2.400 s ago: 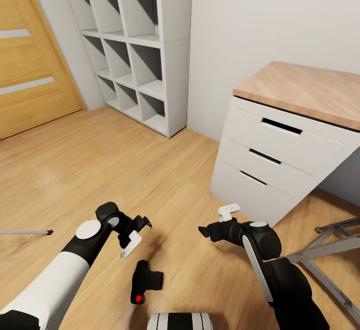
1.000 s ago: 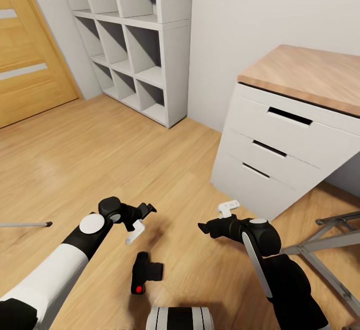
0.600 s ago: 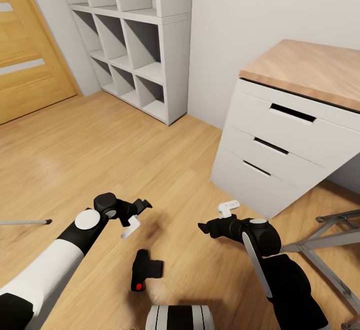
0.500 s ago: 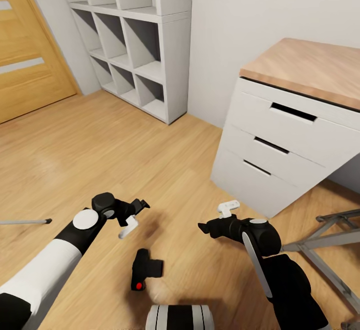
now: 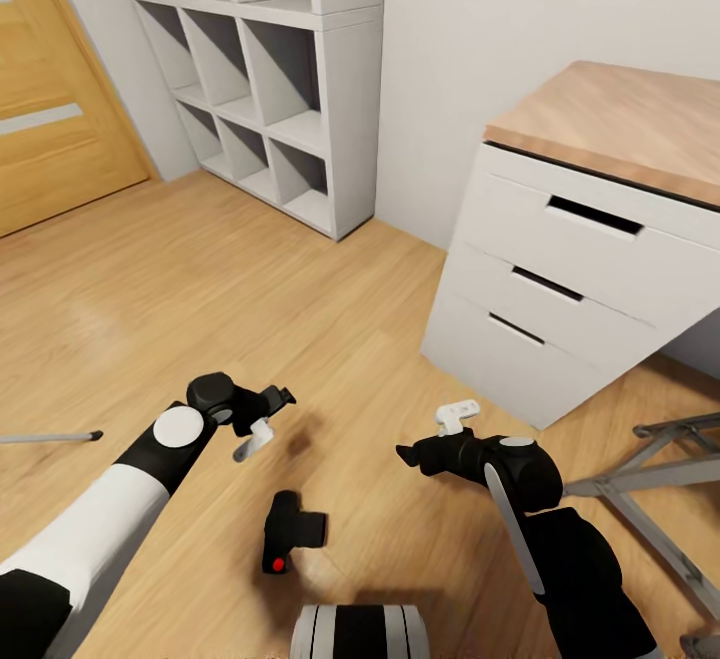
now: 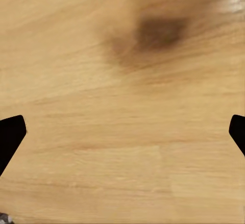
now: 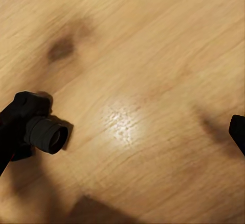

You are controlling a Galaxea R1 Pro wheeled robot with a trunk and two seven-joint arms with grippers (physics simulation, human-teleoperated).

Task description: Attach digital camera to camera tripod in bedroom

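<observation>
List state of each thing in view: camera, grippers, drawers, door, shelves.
digital camera: lying on the wood floor, unheld
left gripper: open, above bare floor
right gripper: open, empty
drawer chest: all three drawers closed
oak door: closed
cube shelves: visible cubbies empty

Nothing readable is showing up anywhere, no text, labels, brands or numbers. The small black camera [image 5: 291, 532] on the floor is only showing a plain red dot.
</observation>
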